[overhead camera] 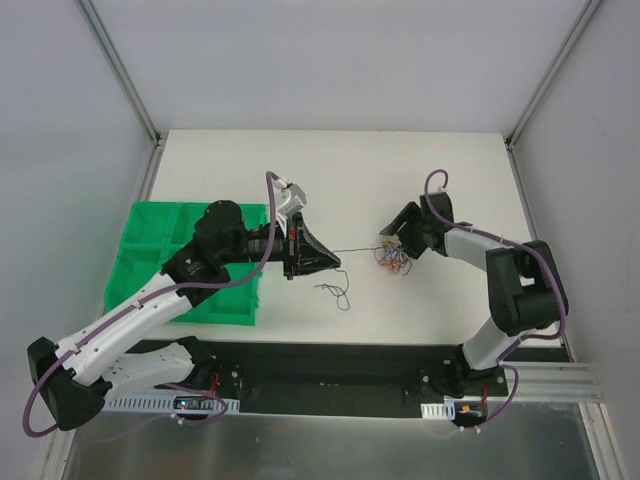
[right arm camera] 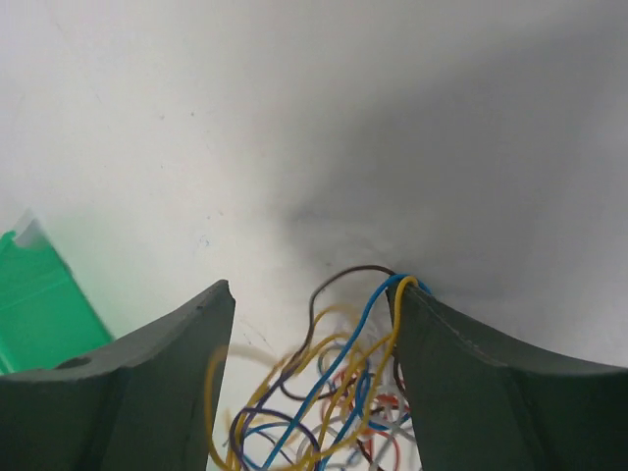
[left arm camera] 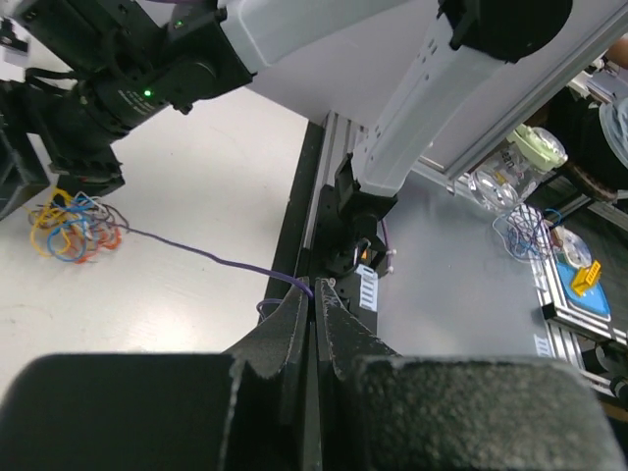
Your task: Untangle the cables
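Observation:
The cables form a small multicoloured wad on the white table, right of centre. One thin purple cable runs taut from the wad to my left gripper, which is shut on it partway along. In the top view the left gripper sits just left of the wad. My right gripper hangs over the wad's far side. Its jaws are open, with yellow, blue, brown and red loops between them. A few loops rest against the right finger.
The purple cable's loose tail hangs curled below the left gripper. A green compartment bin stands at the table's left edge, partly under the left arm. White walls with metal posts enclose the table.

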Robot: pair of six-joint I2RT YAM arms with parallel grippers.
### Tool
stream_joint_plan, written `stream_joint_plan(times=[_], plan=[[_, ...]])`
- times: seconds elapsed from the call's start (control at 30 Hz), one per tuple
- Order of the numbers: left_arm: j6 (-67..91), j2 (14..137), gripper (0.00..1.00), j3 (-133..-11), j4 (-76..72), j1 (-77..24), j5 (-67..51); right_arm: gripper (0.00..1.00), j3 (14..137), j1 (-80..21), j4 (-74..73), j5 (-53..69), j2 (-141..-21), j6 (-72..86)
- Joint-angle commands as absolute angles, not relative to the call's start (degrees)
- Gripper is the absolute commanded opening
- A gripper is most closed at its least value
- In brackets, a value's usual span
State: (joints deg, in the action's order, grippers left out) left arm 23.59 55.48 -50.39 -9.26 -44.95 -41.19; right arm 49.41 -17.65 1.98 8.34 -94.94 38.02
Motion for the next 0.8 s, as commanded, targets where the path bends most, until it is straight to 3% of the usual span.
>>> stream_joint_plan(times=[0.0,0.23,0.43,0.6,0.77], plan=[[22.6,53.4,0.00,-57.4,-6.3,-45.2,-40.5,0.69,45.4,-10.2,-1.6,5.7,-90.7,31.5],[21.7,53.0,0.00,-61.6,-6.0,-44.6,-41.7,0.68,47.5,-4.1,-6.9,3.7,-88.0,25.4],[18.4,51.5,0.00,-65.8,-0.3,-43.9,-35.1,0.67,48.0,-0.2,-10.3,-8.1,-83.2,22.7],[18.8,52.7,0.00,-69.9,10.8,-41.4,-22.1,0.67,52.7,1.5,-17.7,-17.9,-78.2,15.7],[18.4,54.5,0.00,-75.0,14.2,-39.1,-25.7,0.72,53.8,2.5,-19.0,-26.0,-75.4,9.2]])
